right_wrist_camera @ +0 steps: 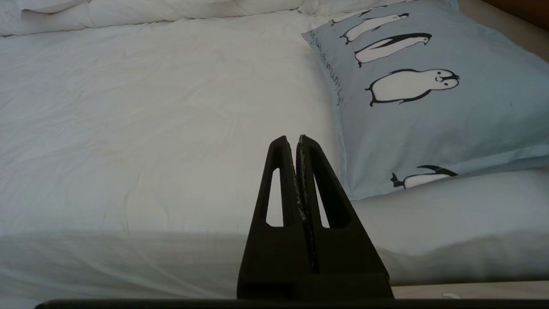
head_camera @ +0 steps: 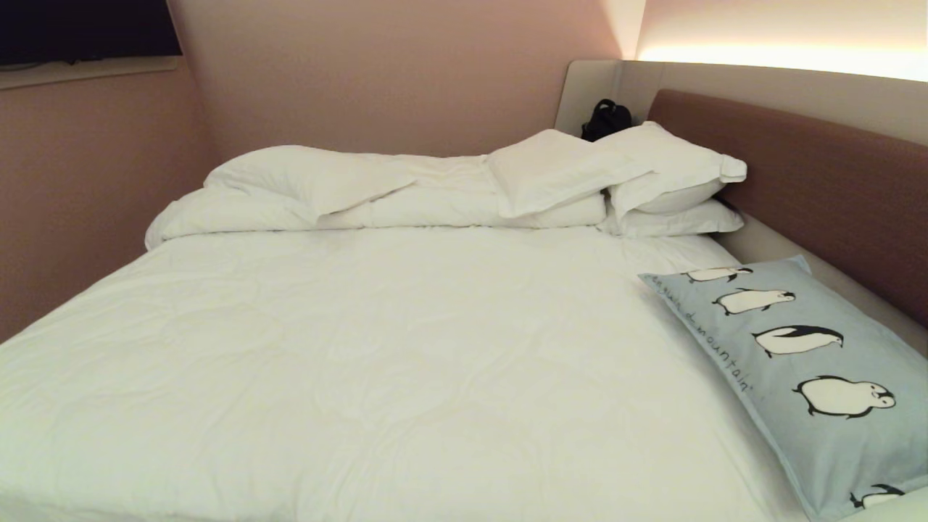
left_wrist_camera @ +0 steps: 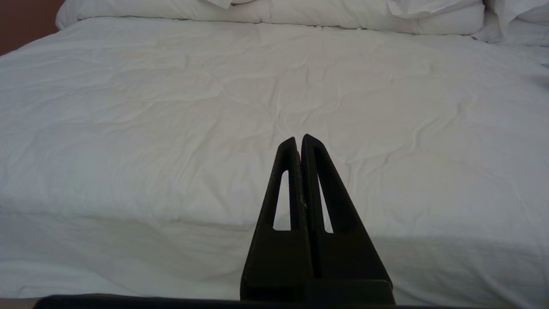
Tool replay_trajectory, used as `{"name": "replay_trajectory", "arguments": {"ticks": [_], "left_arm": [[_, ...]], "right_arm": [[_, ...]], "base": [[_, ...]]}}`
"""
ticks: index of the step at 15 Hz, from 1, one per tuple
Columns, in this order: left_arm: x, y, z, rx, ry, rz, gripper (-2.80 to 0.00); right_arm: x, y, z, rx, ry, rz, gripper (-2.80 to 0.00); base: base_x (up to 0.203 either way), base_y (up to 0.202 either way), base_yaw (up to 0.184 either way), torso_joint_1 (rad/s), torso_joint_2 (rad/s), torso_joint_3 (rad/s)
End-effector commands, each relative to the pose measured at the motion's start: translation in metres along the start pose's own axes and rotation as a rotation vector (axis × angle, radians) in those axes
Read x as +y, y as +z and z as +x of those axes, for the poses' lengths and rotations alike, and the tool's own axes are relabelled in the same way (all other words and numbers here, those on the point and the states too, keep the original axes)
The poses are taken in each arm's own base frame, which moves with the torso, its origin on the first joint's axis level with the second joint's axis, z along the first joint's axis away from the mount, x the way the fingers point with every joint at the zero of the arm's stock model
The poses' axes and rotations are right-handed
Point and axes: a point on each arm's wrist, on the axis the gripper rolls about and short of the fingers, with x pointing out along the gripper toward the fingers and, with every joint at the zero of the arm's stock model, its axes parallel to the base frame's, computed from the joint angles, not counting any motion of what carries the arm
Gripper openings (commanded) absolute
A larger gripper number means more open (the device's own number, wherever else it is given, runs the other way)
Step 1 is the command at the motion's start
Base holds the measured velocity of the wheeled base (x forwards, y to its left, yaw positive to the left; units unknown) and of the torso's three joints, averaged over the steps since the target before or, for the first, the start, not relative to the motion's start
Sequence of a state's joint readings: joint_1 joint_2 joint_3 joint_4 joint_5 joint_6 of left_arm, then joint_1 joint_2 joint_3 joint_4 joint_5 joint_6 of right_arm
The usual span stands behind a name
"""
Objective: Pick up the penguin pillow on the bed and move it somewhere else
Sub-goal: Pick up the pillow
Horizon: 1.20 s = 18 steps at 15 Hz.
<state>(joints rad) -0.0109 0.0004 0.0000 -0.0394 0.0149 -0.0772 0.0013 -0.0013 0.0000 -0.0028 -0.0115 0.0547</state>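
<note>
Each pincer (left_wrist_camera: 300,138) (right_wrist_camera: 297,138) has matte black, tapered, slotted fingers.

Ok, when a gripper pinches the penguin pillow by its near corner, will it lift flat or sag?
Probably sag: the penguin pillow looks soft and plump, with a thin flat fabric edge. It likely weighs little for its bulk. The cloth cover looks matte, so slipping seems unlikely, though pinching only the edge may stretch the cover.

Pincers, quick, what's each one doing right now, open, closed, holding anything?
Left pincer: closed, empty, short of the bed.
Right pincer: closed, empty, short of the penguin pillow.
</note>
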Motion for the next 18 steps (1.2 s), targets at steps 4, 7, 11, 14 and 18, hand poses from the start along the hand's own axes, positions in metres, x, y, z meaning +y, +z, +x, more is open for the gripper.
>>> {"name": "replay_trajectory", "arguments": {"ticks": [4, 7, 11, 14, 18], "left_arm": [[0.0, 0.0, 0.0, -0.001, 0.0, -0.001, -2.8], [0.0, 0.0, 0.0, -0.001, 0.0, -0.001, -2.8], [0.0, 0.0, 0.0, -0.001, 0.0, -0.001, -2.8], [0.0, 0.0, 0.0, -0.001, 0.0, -0.001, -2.8], [0.0, 0.0, 0.0, -0.001, 0.0, -0.001, -2.8]], "right_arm": [[0.0, 0.0001, 0.0001, 0.001, -0.001, 0.0, -2.8], [0.0, 0.0001, 0.0001, 0.001, 0.0, 0.0, -2.8], [-0.0001, -0.0001, 0.0001, 0.002, -0.004, 0.0, -2.8], [-0.0001, -0.0001, 0.0001, 0.002, -0.004, 0.0, -2.8], [0.0, 0.0002, 0.0001, -0.001, 0.0, -0.007, -2.8]], "base": [[0.0, 0.0, 0.0, 0.0, 0.0, 0.0], [0.0, 0.0, 0.0, 0.0, 0.0, 0.0], [0.0, 0.0, 0.0, 0.0, 0.0, 0.0], [0.0, 0.0, 0.0, 0.0, 0.0, 0.0], [0.0, 0.0, 0.0, 0.0, 0.0, 0.0]]}}
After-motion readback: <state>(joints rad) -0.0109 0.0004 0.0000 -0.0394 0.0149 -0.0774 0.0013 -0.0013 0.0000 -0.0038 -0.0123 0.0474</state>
